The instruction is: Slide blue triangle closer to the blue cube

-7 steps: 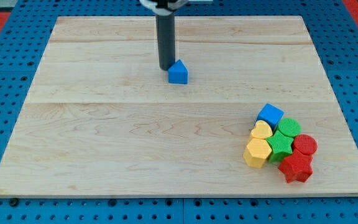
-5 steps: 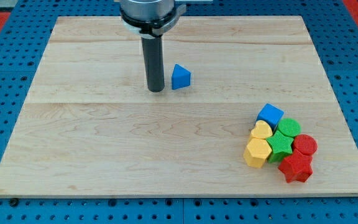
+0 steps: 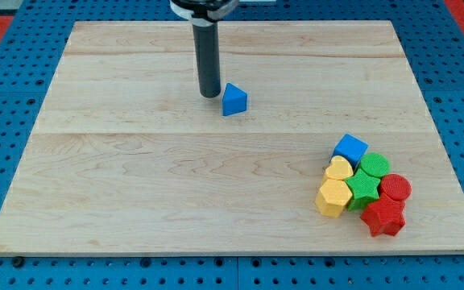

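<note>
The blue triangle [image 3: 234,101] lies on the wooden board, a little above the middle. My tip [image 3: 209,94] stands just to its upper left, a small gap away. The blue cube [image 3: 350,150] sits far off at the view's lower right, at the top of a tight cluster of blocks.
Below the blue cube are a yellow heart-like block [image 3: 338,169], a yellow hexagon [image 3: 333,197], a green star [image 3: 365,188], a green block [image 3: 374,166], a red round block [image 3: 395,188] and a red star [image 3: 383,217]. The board's right edge [image 3: 440,129] is near the cluster.
The blue triangle turned and shifted slightly down-right early on. My tip swung down to the triangle's left, then moved back up and right to its upper left.
</note>
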Controlling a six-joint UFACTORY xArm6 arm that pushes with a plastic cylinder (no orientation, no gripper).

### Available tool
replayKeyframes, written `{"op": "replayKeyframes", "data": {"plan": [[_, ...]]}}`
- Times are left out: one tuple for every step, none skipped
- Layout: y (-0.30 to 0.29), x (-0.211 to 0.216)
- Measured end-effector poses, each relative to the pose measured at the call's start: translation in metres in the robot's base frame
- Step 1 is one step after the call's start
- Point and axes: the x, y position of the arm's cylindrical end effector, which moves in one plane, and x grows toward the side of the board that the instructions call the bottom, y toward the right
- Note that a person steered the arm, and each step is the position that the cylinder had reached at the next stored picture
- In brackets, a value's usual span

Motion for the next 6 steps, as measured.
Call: {"op": "replayKeyframes", "data": {"plan": [[0.035,0.01],[0.071,0.017],[0.099,0.017],[0.104,0.026],[0.091,0.03],[0.068,0.043]]}}
